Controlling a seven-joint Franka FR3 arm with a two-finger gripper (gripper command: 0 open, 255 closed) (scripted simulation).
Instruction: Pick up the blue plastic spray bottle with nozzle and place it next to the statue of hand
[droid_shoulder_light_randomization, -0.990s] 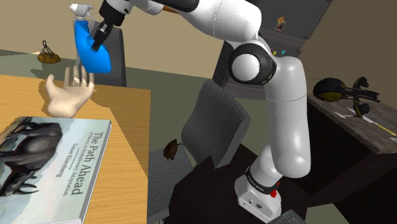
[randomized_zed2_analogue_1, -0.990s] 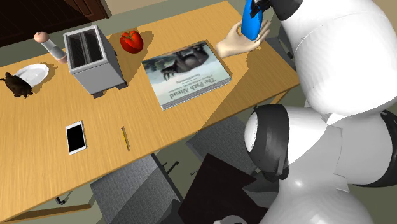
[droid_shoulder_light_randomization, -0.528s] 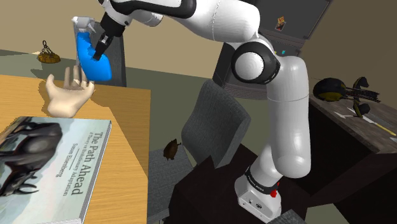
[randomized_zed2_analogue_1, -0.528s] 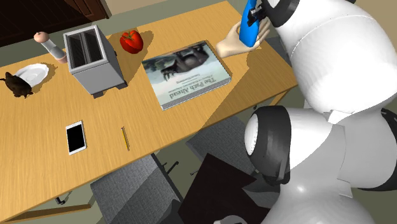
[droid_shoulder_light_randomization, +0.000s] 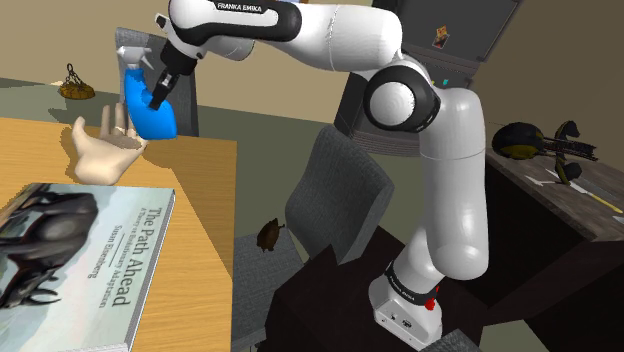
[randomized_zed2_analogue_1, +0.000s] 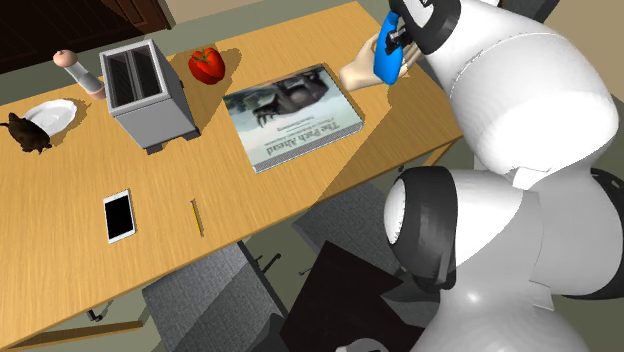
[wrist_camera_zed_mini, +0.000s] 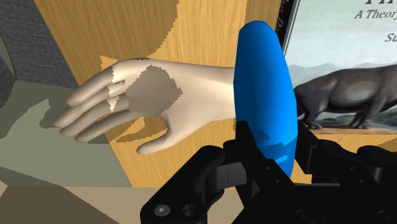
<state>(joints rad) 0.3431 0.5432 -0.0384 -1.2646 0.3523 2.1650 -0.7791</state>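
Observation:
My gripper (droid_shoulder_light_randomization: 158, 88) is shut on the blue spray bottle (droid_shoulder_light_randomization: 150, 112), whose white nozzle (droid_shoulder_light_randomization: 130, 54) points up and away from the arm. The bottle hangs nearly upright, low over the far corner of the wooden table (droid_shoulder_light_randomization: 195, 230). It is close beside the fingers of the pale hand statue (droid_shoulder_light_randomization: 104, 150). From the second exterior view the bottle (randomized_zed2_analogue_1: 387, 60) overlaps the statue (randomized_zed2_analogue_1: 357, 72) on its right side, under the gripper (randomized_zed2_analogue_1: 400, 36). At the wrist, the black fingers (wrist_camera_zed_mini: 247, 156) clasp the bottle (wrist_camera_zed_mini: 264, 105) in front of the statue (wrist_camera_zed_mini: 149, 92). Whether the bottle touches the table is unclear.
A large book (randomized_zed2_analogue_1: 293, 113) lies beside the statue. Further along the table are a toaster (randomized_zed2_analogue_1: 146, 95), a red fruit (randomized_zed2_analogue_1: 206, 63), a phone (randomized_zed2_analogue_1: 119, 216), a pencil (randomized_zed2_analogue_1: 197, 217) and a plate (randomized_zed2_analogue_1: 52, 114). A grey chair (droid_shoulder_light_randomization: 335, 195) stands by the table's edge.
The gripper has come down with the bottle and kept it at about the same tilt. It now sits lower and closer to the hand statue's fingers.

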